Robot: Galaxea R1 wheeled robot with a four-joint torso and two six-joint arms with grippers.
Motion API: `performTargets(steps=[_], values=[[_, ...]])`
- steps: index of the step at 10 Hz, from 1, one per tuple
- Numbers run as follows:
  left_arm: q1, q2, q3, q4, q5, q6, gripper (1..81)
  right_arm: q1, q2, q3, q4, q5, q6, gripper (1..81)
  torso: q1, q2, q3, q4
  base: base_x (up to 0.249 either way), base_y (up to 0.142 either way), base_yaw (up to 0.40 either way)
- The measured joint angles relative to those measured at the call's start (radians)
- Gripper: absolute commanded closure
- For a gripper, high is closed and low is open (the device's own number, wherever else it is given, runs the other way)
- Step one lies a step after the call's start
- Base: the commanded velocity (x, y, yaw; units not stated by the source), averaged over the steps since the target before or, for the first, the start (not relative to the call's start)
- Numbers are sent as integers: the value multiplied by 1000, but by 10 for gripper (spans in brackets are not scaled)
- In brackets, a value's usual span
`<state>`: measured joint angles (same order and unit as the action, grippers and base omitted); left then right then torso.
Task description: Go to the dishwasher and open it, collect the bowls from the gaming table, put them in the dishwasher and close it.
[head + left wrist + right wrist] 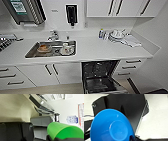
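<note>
Head view: dishwasher [100,76] open under the desk [100,50] — right claw [132,137] grasping a blue bowl [111,126]; left claw's grip on the green bowl [62,130] unclear.

We see bright, even light on the white counter [100,50], all views soft and blurred; the dishwasher [98,75] interior stays dark, straight lines bow near head-view edges.

One open under-counter dishwasher [100,75] with dark racks, one steel sink [31,52] sunk in the white worktop, one bright blue round bowl [111,126], one green plastic bowl [62,130].
</note>
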<state>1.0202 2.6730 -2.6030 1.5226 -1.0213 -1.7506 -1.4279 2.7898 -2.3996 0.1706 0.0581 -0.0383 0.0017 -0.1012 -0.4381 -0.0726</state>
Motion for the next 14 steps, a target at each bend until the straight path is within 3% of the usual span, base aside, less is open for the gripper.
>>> performTargets(steps=[1, 2, 8, 11, 14], values=[[-27, 15, 9, 13, 0, -3, 811, 2, 0, 0, 0, 1, 1, 811, 0, 0, 0, 0, 0, 0, 0], [-63, 11, 10, 34, 2, -33, 811, 1, 0, 0, 0, 0, 1, 811, 0, 0, 0, 0, 0, 0, 0], [-259, -35, 6, 192, 3, -241, 811, 3, 0, 0, 0, 0, 3, 811, 0, 1, -1, 0, 0, 0, 0], [-356, -21, 1, 303, 3, -332, 811, 10, 0, 0, 0, 0, 2, 811, 0, 1, -1, 0, 0, 0, 0], [-411, 64, -9, 432, 27, -426, 811, 15, 3, 0, 0, 0, 3, 811, 1, 1, -2, 0, 0, 0, 0]])
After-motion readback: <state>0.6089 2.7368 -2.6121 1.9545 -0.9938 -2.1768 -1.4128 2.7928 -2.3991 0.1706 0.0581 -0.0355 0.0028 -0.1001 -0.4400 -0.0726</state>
